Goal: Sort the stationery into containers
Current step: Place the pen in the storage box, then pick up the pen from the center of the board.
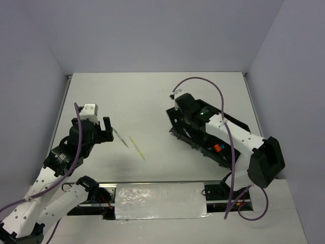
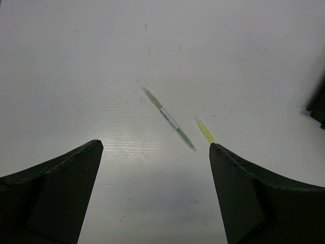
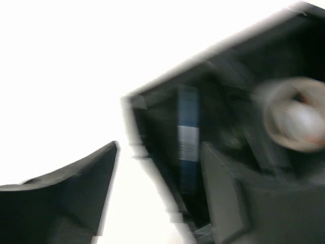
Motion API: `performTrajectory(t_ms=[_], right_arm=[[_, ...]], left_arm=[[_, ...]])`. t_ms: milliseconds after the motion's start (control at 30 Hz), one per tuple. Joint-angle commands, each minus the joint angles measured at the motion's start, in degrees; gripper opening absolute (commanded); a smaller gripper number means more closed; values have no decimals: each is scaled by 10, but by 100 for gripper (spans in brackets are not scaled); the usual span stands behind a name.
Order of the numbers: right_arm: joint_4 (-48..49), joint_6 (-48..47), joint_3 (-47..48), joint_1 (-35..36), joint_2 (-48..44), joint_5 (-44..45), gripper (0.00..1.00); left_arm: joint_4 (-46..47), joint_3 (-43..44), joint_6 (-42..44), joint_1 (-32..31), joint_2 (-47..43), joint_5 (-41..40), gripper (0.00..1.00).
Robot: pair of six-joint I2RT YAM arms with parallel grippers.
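1. At the near edge, between the arm bases, lies a silver sheet [image 1: 160, 202]. We read no writing on it.
2. Left gripper [image 2: 155, 146]: fingers spread wide with nothing between them. It hangs above the bare table [image 1: 152, 96], facing the two loose pens.
3. Grey pen [image 2: 168, 119]: flat on the table, just beyond the left gripper and well apart from the tray. It is unsorted. It carries a pale band with small marks that are too fine for us to read.
4. Yellow pen [image 2: 204, 130]: flat on the table, just beside the grey pen's near end and not touching it. It is unsorted, and we see no label.
5. Tray [image 1: 177, 128]: black with dividers, on the right half of the table under the right arm.
6. Right gripper [image 3: 160, 145]: over the tray's left end, fingers apart. We see nothing gripped, though its wrist view is blurred.
7. Blue pen [image 3: 187, 137]: lying in a narrow tray compartment. Its white band is too smeared to read.
8. Tape roll [image 3: 293, 118]: in a neighbouring compartment. We make out no brand.
9. Orange-capped item [image 1: 217, 148]: in the tray, too small to identify, probably a highlighter.
10. Progress, as we judge it: most of the stock is filed. Only the two pens on the table await sorting, and the left gripper is the nearer to them.
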Motion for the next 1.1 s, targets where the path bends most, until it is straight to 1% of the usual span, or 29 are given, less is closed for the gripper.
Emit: performTrajectory(t_ms=[0, 33, 67, 100, 133, 167, 233, 267, 333, 367, 467, 533, 700, 833, 900, 1067], right_arm=[[73, 58, 36, 88, -7, -65, 81], [79, 70, 45, 124, 8, -65, 83], [85, 95, 55, 140, 25, -64, 84], [90, 107, 79, 155, 63, -56, 84], [90, 116, 93, 179, 86, -50, 84], [88, 129, 128, 191, 132, -31, 84], [66, 138, 165, 219, 180, -13, 83], [55, 140, 211, 227, 226, -9, 80], [9, 143, 259, 242, 271, 11, 76], [-9, 146, 303, 255, 312, 16, 71], [-47, 148, 353, 272, 364, 21, 63], [-56, 151, 362, 279, 381, 19, 59], [-43, 153, 347, 283, 391, -2, 54], [-41, 155, 335, 284, 407, -1, 48], [-38, 154, 333, 285, 414, -2, 48], [-37, 151, 330, 282, 440, 11, 43]], left_arm=[[-7, 13, -17, 0, 9, -62, 99], [-18, 17, -29, -1, 9, -76, 99], [-23, 18, -36, -1, 5, -89, 99], [-28, 19, -40, -1, 3, -110, 99], [-33, 19, -48, -1, -8, -118, 99], [-33, 19, -50, 0, -13, -126, 99], [-33, 16, -52, 0, -29, -129, 99], [-32, 15, -52, 0, -33, -129, 99], [-30, 14, -51, 0, -39, -128, 99], [-30, 15, -51, 0, -38, -128, 99], [-30, 15, -50, 1, -29, -126, 99], [-31, 15, -48, 1, -23, -123, 99], [-28, 15, -45, 0, -25, -119, 99], [-27, 15, -44, 0, -26, -117, 99], [-26, 14, -44, 0, -28, -116, 99], [-25, 14, -42, 0, -25, -113, 99]])
